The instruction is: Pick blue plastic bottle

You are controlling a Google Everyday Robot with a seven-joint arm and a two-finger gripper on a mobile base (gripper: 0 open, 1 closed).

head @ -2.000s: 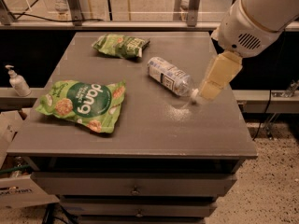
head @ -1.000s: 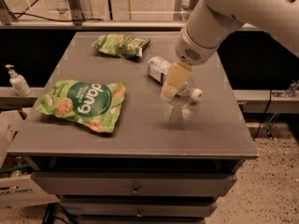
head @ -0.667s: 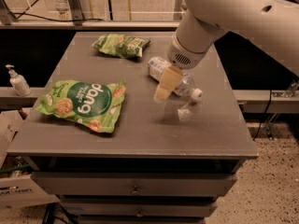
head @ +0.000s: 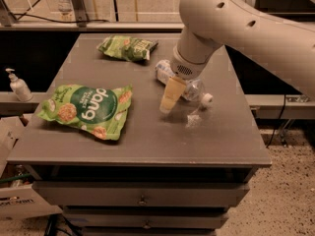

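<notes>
Your gripper (head: pixel 170 95) hangs low over the surface (head: pixel 147 141), its pale tip just in front of the blue plastic bottle (head: pixel 193 89). From this angle you cannot tell whether the jaws are released or clenched.

The bottle lies on its side, right of centre. Its white cap (head: pixel 207 100) points toward the front right, and its labelled end is partly hidden behind the wrist. Expect it to be light and thin-walled: clear plastic that will likely dent under a hard squeeze. Being round, it may roll or skid if you nudge it off-centre. Take it across the middle of the barrel, with the jaws straddling its width, rather than at the tapering neck.

The robot arm (head: pixel 231 23) arches in from the upper right. Well apart to the left lies a large green Dang snack bag (head: pixel 86 109), with a smaller green bag (head: pixel 127 47) toward the back. A white pump dispenser (head: pixel 18 86) stands off the surface at far left.
</notes>
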